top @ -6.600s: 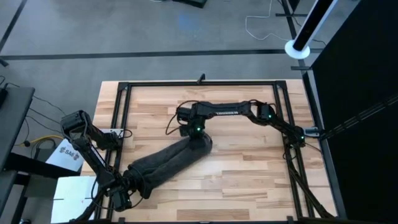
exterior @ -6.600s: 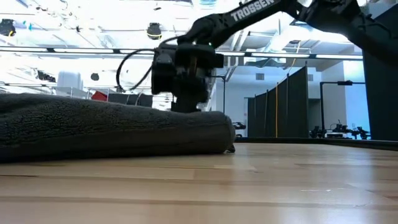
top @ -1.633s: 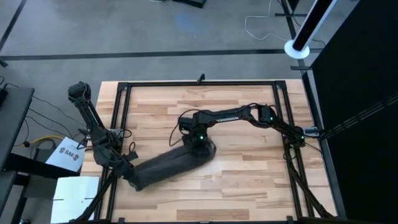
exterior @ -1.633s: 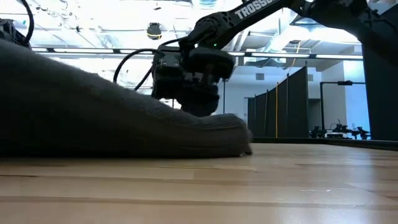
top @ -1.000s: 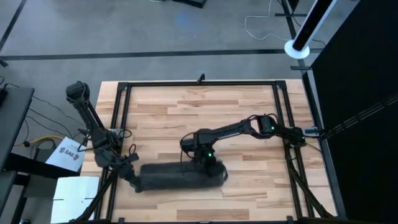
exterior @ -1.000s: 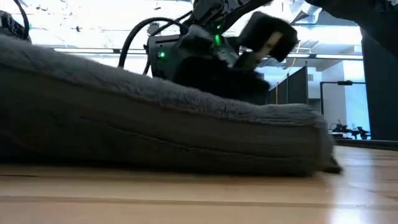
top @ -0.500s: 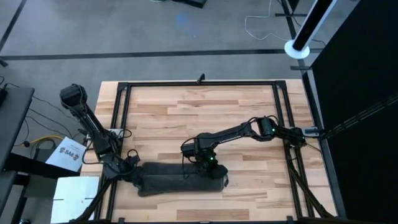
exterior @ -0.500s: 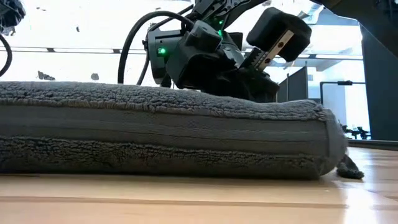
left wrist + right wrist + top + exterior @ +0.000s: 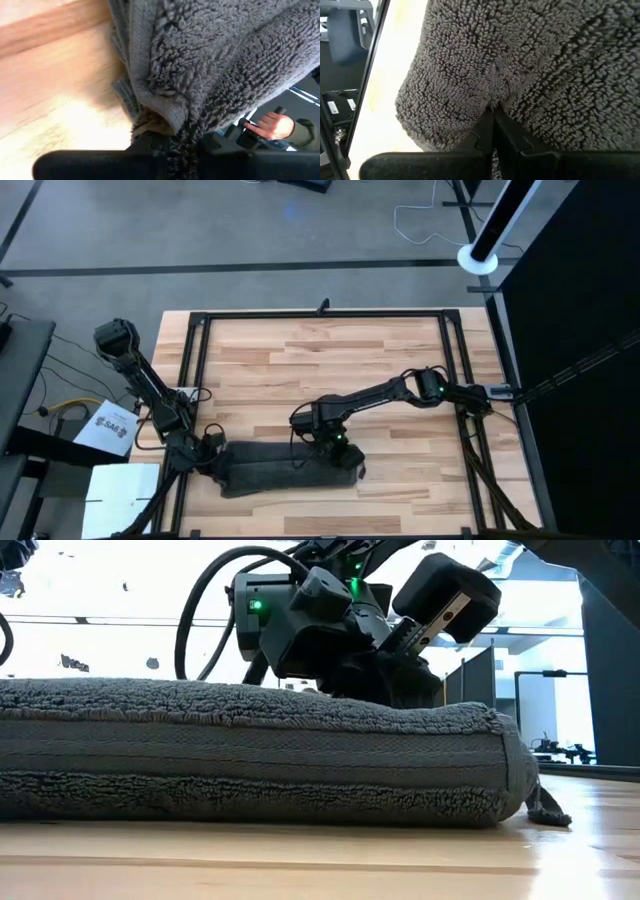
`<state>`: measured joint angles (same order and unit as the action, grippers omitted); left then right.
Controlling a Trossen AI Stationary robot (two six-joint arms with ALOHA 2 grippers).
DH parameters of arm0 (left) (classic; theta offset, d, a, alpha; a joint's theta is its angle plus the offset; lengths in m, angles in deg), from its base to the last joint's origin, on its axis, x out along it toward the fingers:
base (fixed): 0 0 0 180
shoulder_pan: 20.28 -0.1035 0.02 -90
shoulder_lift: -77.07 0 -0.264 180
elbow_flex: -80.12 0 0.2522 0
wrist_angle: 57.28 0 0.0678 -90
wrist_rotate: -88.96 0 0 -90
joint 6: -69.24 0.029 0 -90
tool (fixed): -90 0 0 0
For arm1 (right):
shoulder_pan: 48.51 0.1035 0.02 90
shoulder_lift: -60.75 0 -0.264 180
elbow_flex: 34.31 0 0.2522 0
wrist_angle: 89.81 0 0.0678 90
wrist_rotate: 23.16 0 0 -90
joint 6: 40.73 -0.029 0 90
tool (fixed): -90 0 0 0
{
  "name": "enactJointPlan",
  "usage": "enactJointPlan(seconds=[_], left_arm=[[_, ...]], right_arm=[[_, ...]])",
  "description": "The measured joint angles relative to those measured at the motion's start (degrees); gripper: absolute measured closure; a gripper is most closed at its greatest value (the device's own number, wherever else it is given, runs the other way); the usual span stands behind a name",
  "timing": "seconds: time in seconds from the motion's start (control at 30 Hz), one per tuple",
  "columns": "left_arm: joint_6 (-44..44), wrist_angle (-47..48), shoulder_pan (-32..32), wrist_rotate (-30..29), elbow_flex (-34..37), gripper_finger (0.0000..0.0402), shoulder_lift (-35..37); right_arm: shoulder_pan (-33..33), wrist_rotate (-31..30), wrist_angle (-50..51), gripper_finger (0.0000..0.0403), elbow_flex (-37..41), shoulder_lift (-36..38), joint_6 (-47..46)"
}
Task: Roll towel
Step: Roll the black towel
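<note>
Since the earlier frames both jaws have swung the dark charcoal-grey soft cloth towel (image 9: 285,468) parallel to the wooden surface's (image 9: 330,370) near edge. Left gripper (image 9: 212,464) and right gripper (image 9: 343,461) pinch its 2 ends; folded long, rolling apparently remains.

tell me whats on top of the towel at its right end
The right gripper sits on the folded grey towel there, fingers shut and pinching a fold of the pile. What lies under the towel is covered; only the wooden table shows around it.
</note>
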<state>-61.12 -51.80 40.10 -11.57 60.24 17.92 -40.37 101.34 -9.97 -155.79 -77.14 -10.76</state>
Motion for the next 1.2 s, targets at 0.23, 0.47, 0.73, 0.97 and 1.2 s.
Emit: enactJointPlan(seconds=[0.23,0.47,0.73,0.97,1.2], left_arm=[[-0.6,0.5,0.0,0.7,0.1,0.0382,0.0],[-0.6,0.2,-0.8,1.5,0.2,0.0382,-0.1],[7.0,-6.4,-1.6,1.3,0.5,0.0382,-0.1],[7.8,-7.5,-2.0,8.2,0.4,0.0364,-0.2],[6.2,-10.3,-4.4,11.5,0.5,0.0341,-0.2]], right_arm=[[0.2,-1.8,-0.6,0.0403,0.1,0.9,0.0],[-0.7,-2.2,-0.6,0.0403,0.1,1.4,-0.9],[-2.0,-1.9,-0.7,0.0403,0.1,1.4,-1.4],[-1.9,-1.9,-1.6,0.0403,0.0,1.5,-1.2],[-1.9,-1.9,-2.3,0.0403,0.1,1.5,-1.4]])
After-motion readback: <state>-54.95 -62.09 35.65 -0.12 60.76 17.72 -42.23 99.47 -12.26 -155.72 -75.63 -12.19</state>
